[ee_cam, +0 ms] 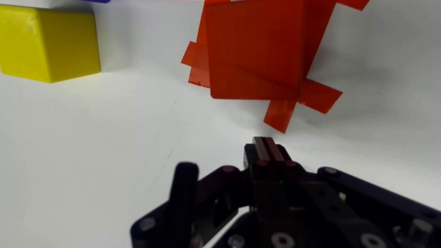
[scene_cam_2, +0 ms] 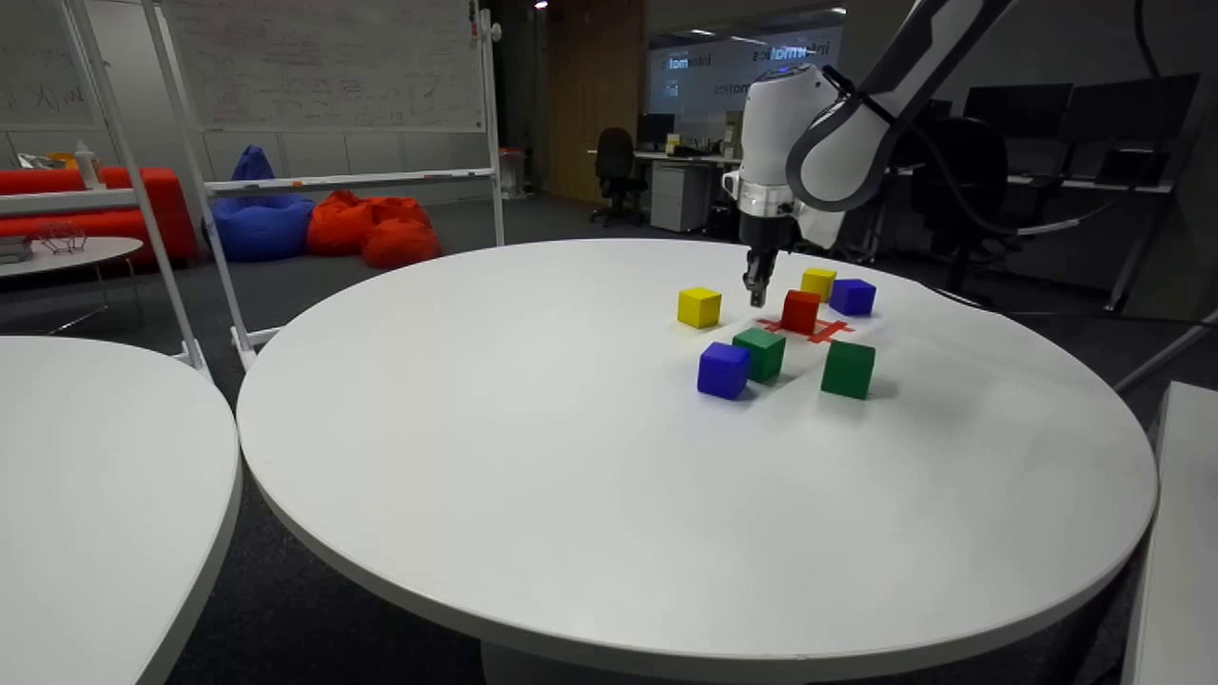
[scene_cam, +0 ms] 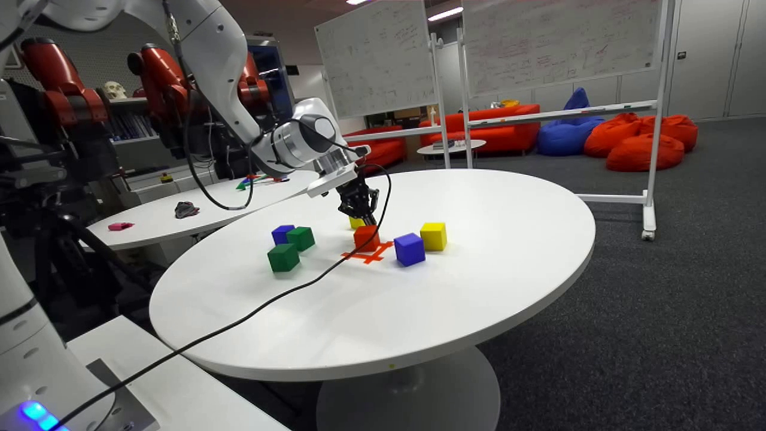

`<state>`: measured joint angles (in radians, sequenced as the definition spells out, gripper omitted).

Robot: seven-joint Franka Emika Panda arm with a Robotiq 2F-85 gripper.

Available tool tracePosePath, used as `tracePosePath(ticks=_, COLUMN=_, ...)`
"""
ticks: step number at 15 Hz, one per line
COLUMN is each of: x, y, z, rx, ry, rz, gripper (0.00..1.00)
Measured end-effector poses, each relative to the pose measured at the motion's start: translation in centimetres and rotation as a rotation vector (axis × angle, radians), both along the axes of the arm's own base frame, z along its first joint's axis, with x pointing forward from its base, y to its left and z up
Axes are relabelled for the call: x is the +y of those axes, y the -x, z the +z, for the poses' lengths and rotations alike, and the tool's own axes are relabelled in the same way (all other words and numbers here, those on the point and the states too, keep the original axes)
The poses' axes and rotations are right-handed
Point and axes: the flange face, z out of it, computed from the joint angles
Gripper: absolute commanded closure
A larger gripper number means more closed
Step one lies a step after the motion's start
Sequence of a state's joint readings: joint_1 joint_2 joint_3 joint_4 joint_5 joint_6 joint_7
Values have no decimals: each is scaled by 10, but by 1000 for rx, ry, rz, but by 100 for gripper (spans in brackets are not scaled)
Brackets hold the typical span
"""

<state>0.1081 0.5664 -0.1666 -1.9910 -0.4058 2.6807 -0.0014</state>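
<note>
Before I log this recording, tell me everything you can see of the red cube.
The red cube is plain and looks smooth, with rounded edges; its material is unclear. It sits flat, unheld, on crossed strips of red tape on the white table. The closed end effector stands near one side, with a gap between; beyond the tape, nothing visibly touches it.

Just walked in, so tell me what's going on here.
A robot arm has its gripper down near a red block on a round white table. The gripper is shut with nothing in it, and in the wrist view a gap shows between it and the block. The block sits on crossed red tape, with two yellow blocks, two blue blocks and two green blocks around it.
</note>
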Motion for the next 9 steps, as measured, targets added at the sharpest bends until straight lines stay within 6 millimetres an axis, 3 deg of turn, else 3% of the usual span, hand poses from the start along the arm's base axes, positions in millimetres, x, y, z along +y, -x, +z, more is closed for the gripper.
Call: tracePosePath(ticks=9, x=0, y=2, z=-4, rx=7, ry=0, rz=1, gripper=100)
